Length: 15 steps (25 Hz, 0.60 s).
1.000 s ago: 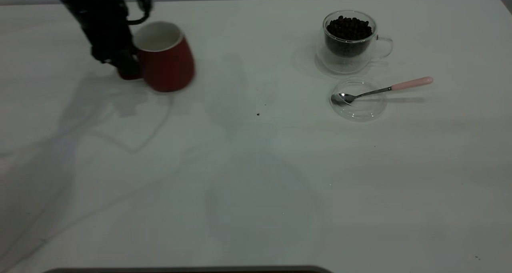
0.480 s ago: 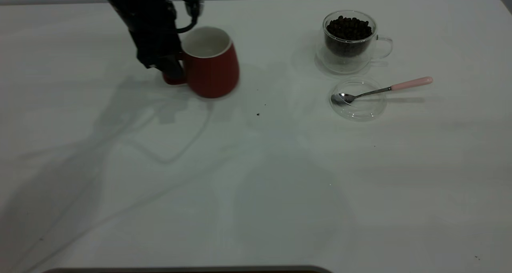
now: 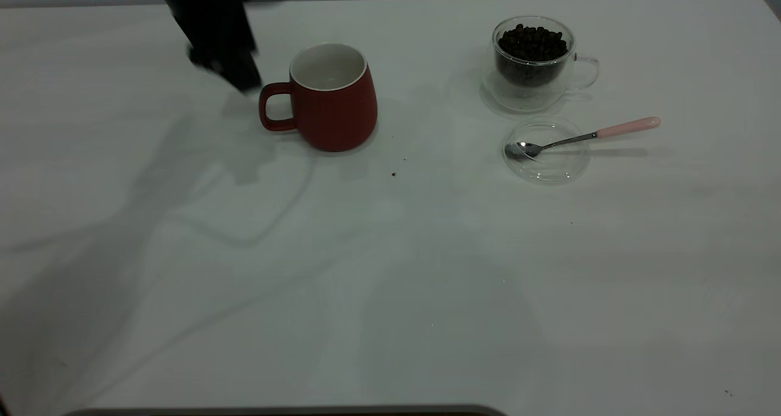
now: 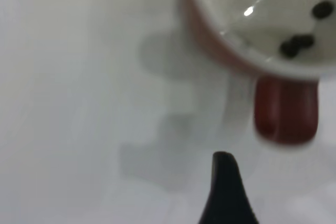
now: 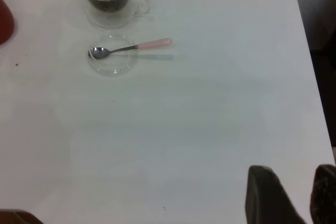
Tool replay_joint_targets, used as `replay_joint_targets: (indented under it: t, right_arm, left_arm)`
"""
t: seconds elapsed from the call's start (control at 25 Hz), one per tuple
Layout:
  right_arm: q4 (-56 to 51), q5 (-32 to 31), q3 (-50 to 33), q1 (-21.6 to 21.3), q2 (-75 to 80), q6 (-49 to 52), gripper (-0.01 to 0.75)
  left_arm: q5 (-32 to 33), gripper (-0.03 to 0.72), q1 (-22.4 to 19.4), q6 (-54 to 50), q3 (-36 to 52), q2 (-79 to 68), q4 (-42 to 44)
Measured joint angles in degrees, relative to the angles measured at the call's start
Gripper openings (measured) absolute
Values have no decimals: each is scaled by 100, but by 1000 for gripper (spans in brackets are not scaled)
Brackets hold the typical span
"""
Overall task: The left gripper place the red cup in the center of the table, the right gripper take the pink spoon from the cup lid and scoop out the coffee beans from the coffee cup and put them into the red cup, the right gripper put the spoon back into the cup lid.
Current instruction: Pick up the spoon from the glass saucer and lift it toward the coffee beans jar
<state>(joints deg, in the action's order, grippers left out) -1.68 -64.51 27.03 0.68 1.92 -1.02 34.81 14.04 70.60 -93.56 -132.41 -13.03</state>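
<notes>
The red cup [image 3: 334, 99] stands upright on the table [image 3: 390, 269] left of centre, with its handle toward the left arm. My left gripper [image 3: 239, 77] is open, empty, and just off the handle, up and to the left. In the left wrist view the red cup [image 4: 210, 40] shows its white inside with a few dark spots and its handle; one finger [image 4: 226, 192] is clear of it. The coffee cup [image 3: 534, 62] holds coffee beans [image 3: 532, 41]. The pink spoon [image 3: 586, 136] lies with its bowl in the cup lid [image 3: 549, 160]. My right gripper [image 5: 294, 182] is open, far from them.
The table's rounded corner [image 3: 759, 1] is at the back right, and its right edge [image 5: 310, 77] drops to a dark floor. A few dark specks [image 3: 393, 174] lie between the red cup and the lid.
The left gripper pushed the red cup to the right, left it upright and drew back up and to the left. The right side has not changed.
</notes>
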Motion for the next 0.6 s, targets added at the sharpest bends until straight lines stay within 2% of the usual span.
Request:
replay_joint_targets:
  t: [0.16, 0.48, 0.6]
  right_arm:
    - [0, 0, 0, 0, 0, 0, 239]
    - [0, 0, 0, 0, 0, 0, 239]
    - [0, 0, 0, 0, 0, 0, 239]
  left_arm:
    - [842, 586, -47, -1054, 0, 890, 550]
    - [3221, 586, -47, -3677, 0, 3357, 1272]
    - [3221, 586, -47, -4251, 13, 4200, 1384]
